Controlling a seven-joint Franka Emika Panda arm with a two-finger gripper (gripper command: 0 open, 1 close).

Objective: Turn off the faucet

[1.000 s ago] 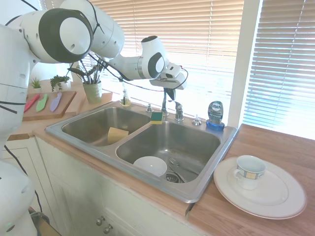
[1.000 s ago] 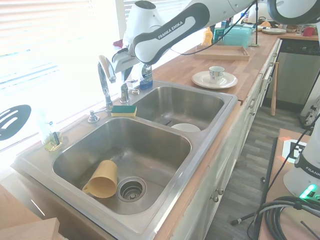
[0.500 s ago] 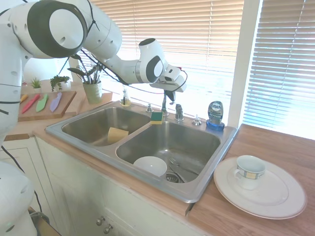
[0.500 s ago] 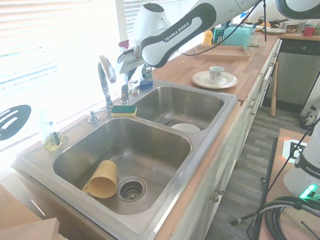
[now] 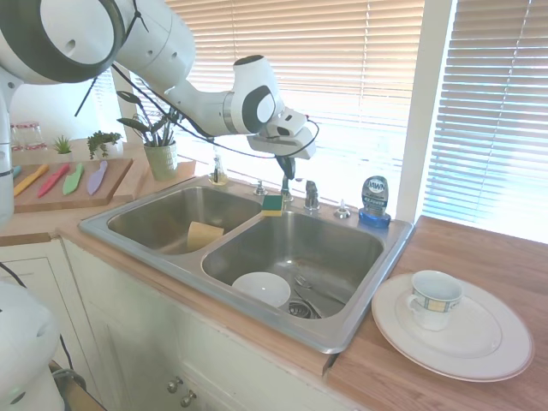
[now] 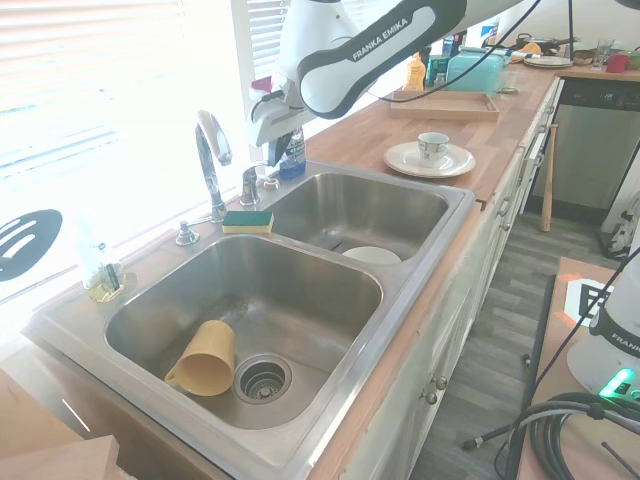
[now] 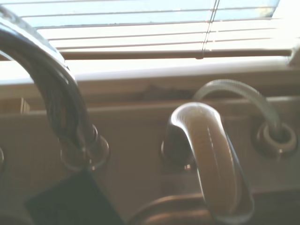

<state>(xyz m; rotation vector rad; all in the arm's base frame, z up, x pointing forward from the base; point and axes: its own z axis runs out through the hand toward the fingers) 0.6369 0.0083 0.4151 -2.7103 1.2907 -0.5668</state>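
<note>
One shiny faucet stands behind the sink, with a tall bent spout and a short curved handle. Gripper hangs above the handle. Its fingers are closed.

Strong daylight enters through the slatted blinds behind the sink. In the second exterior view the window is overexposed to near white, washing out detail around the faucet. Steel basin walls show soft bright reflections. Both exterior views are sharp, with wide-angle bending of straight lines near the edges. The wrist view is hazy and out of focus; the chrome there is blurred and backlit.
</note>
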